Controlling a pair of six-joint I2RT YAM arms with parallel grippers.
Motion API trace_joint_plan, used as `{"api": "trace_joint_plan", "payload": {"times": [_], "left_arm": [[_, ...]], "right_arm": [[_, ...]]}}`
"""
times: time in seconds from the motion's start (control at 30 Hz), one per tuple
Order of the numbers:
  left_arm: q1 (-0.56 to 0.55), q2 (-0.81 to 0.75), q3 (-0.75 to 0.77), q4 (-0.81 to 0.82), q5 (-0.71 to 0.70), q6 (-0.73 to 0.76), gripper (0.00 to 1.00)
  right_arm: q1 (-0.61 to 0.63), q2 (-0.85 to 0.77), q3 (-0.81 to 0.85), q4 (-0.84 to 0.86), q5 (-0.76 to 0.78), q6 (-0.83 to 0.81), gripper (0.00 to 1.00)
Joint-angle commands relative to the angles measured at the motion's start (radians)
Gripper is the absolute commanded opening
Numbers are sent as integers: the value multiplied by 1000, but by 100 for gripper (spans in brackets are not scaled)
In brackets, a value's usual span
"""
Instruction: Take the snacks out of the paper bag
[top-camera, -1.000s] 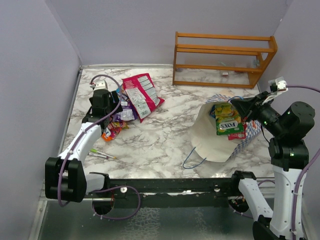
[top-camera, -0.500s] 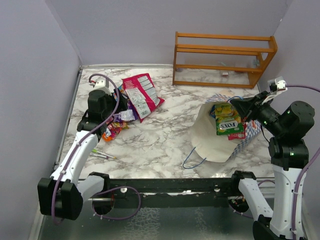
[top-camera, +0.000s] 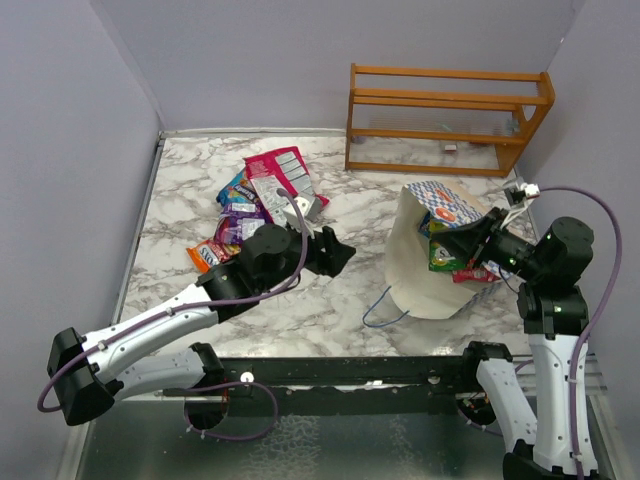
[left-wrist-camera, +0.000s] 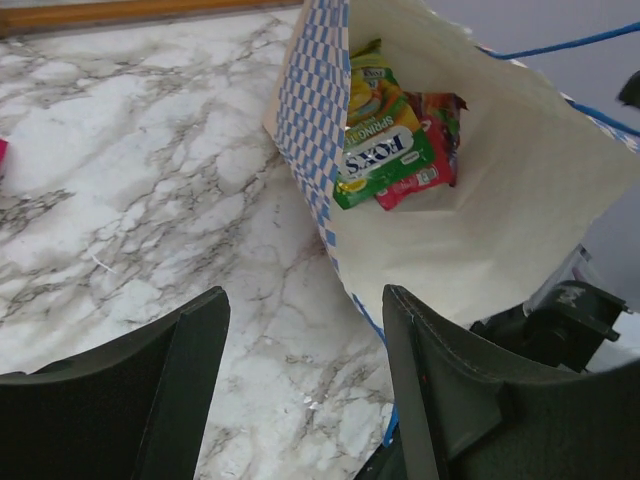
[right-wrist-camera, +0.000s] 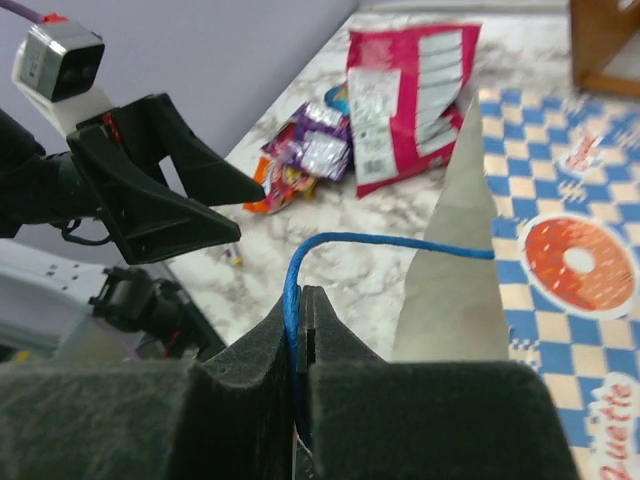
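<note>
Right gripper (right-wrist-camera: 302, 300): clamps tight on the thin blue cord handle (right-wrist-camera: 350, 240) of the paper bag (right-wrist-camera: 560, 200), fingers pressed together with the cord between them. Holds that handle up off the marble table (left-wrist-camera: 120, 180), right of centre in the top view.

Left gripper (left-wrist-camera: 300, 330): gapes wide, grips nothing. Hovers above bare marble mid-frame in the top view and points toward the bag's open mouth.

Inside the bag, against the cream lining: shows a green-yellow packet (left-wrist-camera: 385, 165) lying over a red packet (left-wrist-camera: 440, 130).

Up and left of centre on the table: shows a heap of snacks (top-camera: 240, 215) with a red-pink packet (top-camera: 283, 180) at its far end.

At the top right: shows an orange wooden rack (top-camera: 450, 120).
</note>
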Motion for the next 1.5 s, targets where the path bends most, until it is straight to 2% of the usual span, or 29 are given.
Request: {"api": "trace_joint_plan", "payload": {"times": [0.0,0.1,0.17,0.33,0.43,0.53,0.6,0.73,0.87,0.93,1.0,1.1,1.2,1.33,1.47], "left_arm": [[-69,10,-30,68,-89,-9,65],[-76,-2,-45,69,-90,-13,65],[-76,-13,-49,60,-100,-10,65],[-76,-53,-42,14,-135,6,65],[-76,-84,-49,1,-150,11,66],[-76,-123,-66,-9,-153,12,66],[-76,-141,-77,-17,-147,7,66],[-77,-158,-107,13,-63,-2,68],[-106,-140,-158,118,32,-23,68],[-184,-111,-165,152,8,-9,68],[-296,-84,-159,182,-81,37,68],[-474,-37,-160,275,-234,147,68],[-585,73,-148,382,-313,280,68],[-613,303,-54,451,-354,442,68],[-582,509,55,515,-293,612,68]], "right_arm": [[3,-91,-125,12,-127,114,2],[3,-134,-229,41,-165,179,2],[3,-147,-235,26,-149,168,2],[3,-63,2,-139,-56,28,2],[4,-30,70,-132,-128,65,2],[22,-42,19,-59,-254,160,2],[41,-59,0,-123,-276,120,2],[67,-109,-16,-275,-222,3,2],[68,-113,-48,-163,-189,84,2],[68,-96,-39,-79,-178,127,2],[68,-74,-14,-52,-169,137,2],[68,-55,34,-75,-153,110,2],[68,-53,57,-87,-145,102,2],[68,-66,60,-94,-143,104,2],[68,-69,78,-101,-135,105,2]]}}
